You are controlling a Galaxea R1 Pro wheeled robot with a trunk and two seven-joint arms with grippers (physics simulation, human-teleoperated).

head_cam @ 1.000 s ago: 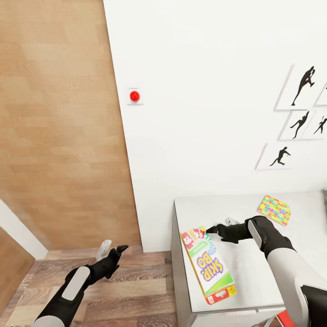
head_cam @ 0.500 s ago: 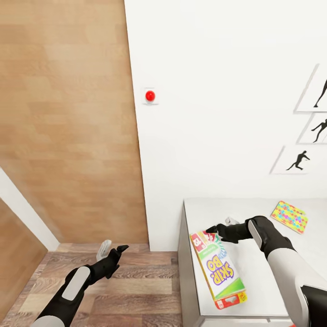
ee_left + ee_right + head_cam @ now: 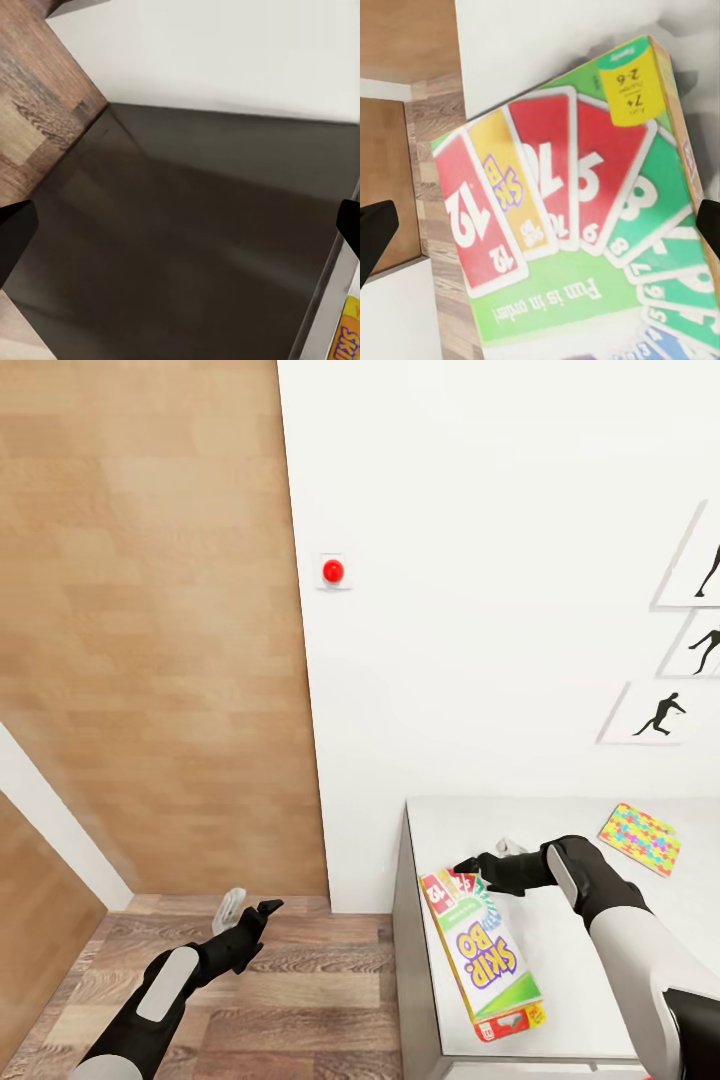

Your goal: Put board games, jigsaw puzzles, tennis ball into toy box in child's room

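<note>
From the head view, the right gripper (image 3: 470,863) is hovering spread over the Skip-Bo box (image 3: 483,956) lying on the table (image 3: 575,940). The right wrist view shows its fingers straddling the box (image 3: 577,225) (ideally centring before closing). The left gripper (image 3: 250,908) is hanging spread, holding nothing.

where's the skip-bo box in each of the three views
Head view: the Skip-Bo box lies on the table near its left front edge, just below the right tool.
Left wrist view: a sliver of its orange-yellow corner at the lower right edge.
Right wrist view: its card-fan end takes up the centre, between the open fingertips.
Shared landmark: the table's light grey edge, with the wood-plank floor beside it.
</note>
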